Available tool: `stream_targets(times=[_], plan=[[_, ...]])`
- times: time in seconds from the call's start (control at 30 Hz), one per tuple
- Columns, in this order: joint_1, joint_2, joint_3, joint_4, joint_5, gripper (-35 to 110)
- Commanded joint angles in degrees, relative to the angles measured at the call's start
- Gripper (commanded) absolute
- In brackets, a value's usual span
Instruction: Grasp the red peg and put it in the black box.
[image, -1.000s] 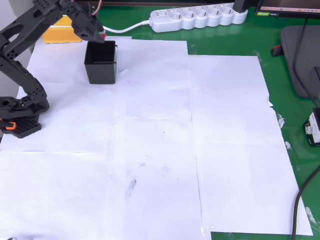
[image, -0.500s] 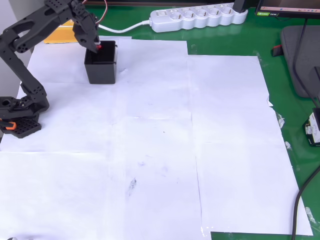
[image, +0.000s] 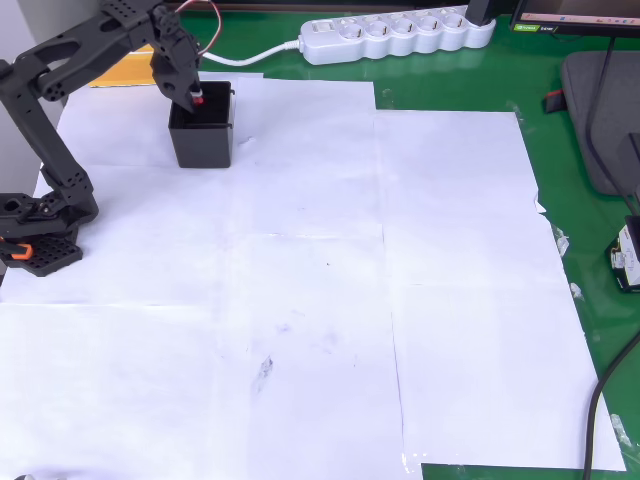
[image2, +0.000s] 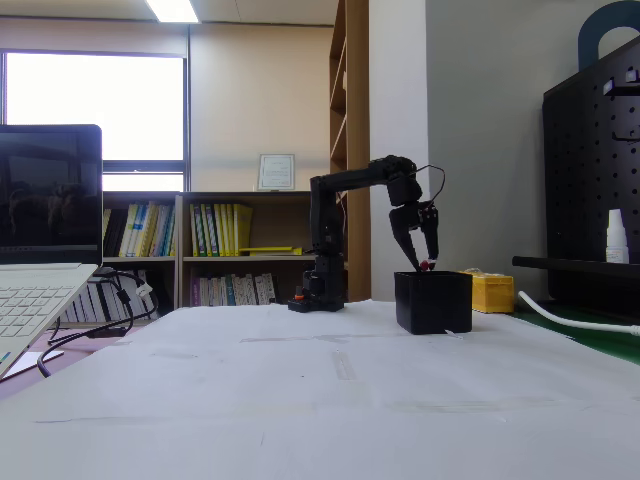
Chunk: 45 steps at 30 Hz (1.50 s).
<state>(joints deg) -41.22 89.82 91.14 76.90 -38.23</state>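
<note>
White paper sheets cover the desk (image: 300, 300), with the black box (image: 202, 135) standing near the far-left corner of the paper, a small square open-topped container with upright walls. Right above the box's opening hangs the end effector (image: 196, 97), its fingers pinching the red peg (image: 198, 98), a tiny dark-red rounded speck at the box's rim level. Judging from how near the peg sits to the rim's far-left edge, a release here could strike the wall and bounce outside.
</note>
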Motion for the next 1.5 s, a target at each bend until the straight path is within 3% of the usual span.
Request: stream_targets(times=[0.0, 0.07, 0.27, 0.53, 0.9, 1.0, 1.47], plan=[[0.0, -0.62, 3.78, -0.09, -0.09, 0], [0.0, -0.7, 3.78, -0.18, 0.09, 0], [0.18, -0.53, 3.87, 1.41, -2.55, 21], [0.79, -1.14, 4.13, 0.7, -3.87, 27], [1.76, -1.93, 4.13, 0.79, -3.87, 26], [1.85, -2.02, 4.13, 1.49, -4.31, 0], [4.22, -7.03, 11.07, 10.81, -6.86, 0]])
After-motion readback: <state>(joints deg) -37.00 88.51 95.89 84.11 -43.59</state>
